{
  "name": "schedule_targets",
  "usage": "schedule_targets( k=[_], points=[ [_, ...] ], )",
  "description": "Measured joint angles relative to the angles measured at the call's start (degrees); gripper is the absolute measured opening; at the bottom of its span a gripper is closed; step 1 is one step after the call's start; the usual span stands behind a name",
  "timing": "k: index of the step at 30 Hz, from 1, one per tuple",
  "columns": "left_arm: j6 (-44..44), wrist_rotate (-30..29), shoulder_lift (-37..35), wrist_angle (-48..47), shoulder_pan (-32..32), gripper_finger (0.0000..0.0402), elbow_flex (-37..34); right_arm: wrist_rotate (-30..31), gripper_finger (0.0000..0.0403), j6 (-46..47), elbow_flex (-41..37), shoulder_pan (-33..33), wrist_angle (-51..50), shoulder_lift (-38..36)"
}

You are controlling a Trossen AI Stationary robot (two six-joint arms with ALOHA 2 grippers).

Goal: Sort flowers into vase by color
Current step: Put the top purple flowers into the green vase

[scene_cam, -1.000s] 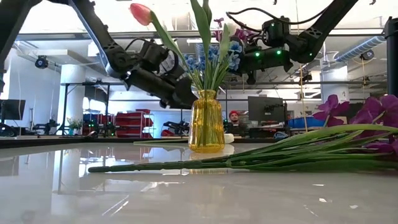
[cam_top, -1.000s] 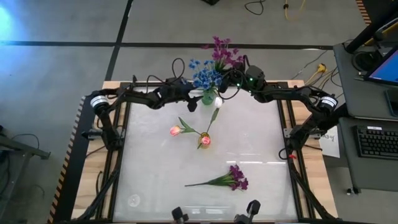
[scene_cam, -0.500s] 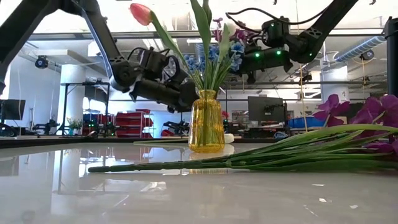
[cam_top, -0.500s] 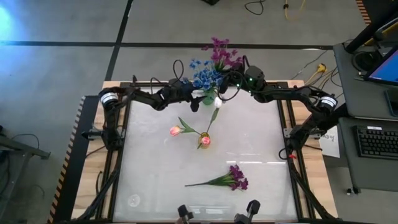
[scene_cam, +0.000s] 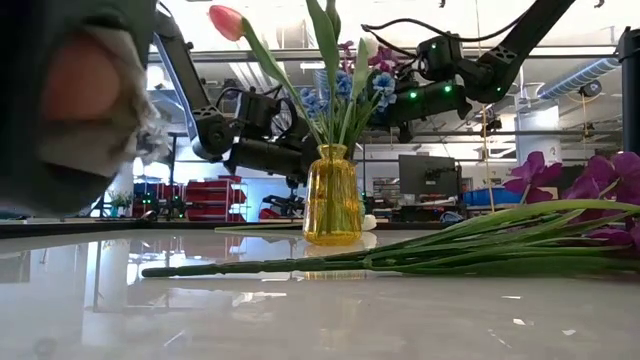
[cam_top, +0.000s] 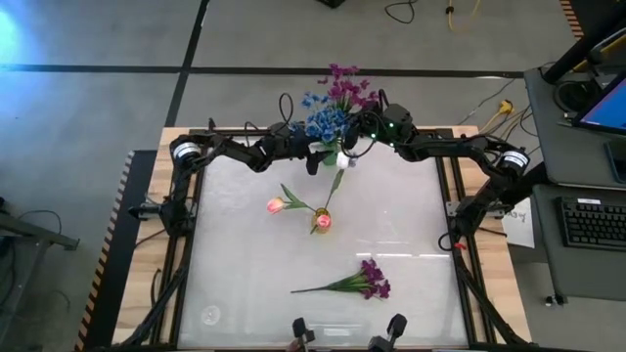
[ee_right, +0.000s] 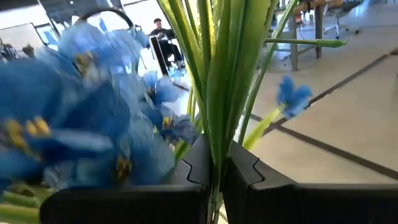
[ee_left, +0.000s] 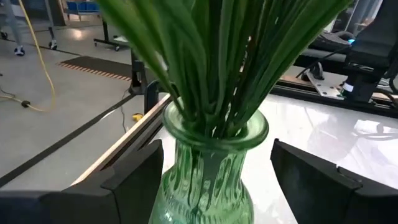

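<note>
The white table (cam_top: 235,244) carries everything, and the vase (scene_cam: 332,195) stands near its far edge, midway between the two arms, probably so that either can reach it. It is ribbed glass, narrow at the neck, so the stems inside stand bunched and fan out above the rim.

The left gripper (ee_left: 214,180) sits at the vase with its fingers (ee_left: 134,180) spread wide on either side of the glass body, not visibly touching it. My reading is that it is placed there to brace the vase against tipping while stems are worked in from above.

The right gripper (ee_right: 217,171) comes in from the other side, above the vase's mouth, with its fingers pinched together on a cluster of green stems (ee_right: 217,93) of the blue flower bunch (cam_top: 321,121). Holding low on the stems, just under the blossoms, gives control over where their ends go.

Purple blossoms (cam_top: 342,88) rise beyond the blue ones, and a pink tulip (scene_cam: 226,20) leans out of a separate small yellow vase in the low view.

Still on the table: a purple sprig (cam_top: 364,282) lying flat near the front, well apart from the vase, and two pink tulip buds (cam_top: 298,210) standing in the small yellow vase near the middle.

Something blurred and very close covers the low view's upper left corner; I cannot tell what it is.
</note>
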Motion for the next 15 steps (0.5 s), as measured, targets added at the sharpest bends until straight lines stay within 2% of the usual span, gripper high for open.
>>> schedule_targets(
  k=[5,15],
  points=[
    [-0.3,0.0,0.1,0.0,0.0,0.0262,0.0,0.0,0.0013,0.4,0.0,0.1,-1.7,0.0],
    [-0.3,0.0,0.1,-0.4,0.0,0.0185,0.0,0.0,0.0013,0.5,0.0,0.1,-1.9,0.0]
  ],
)
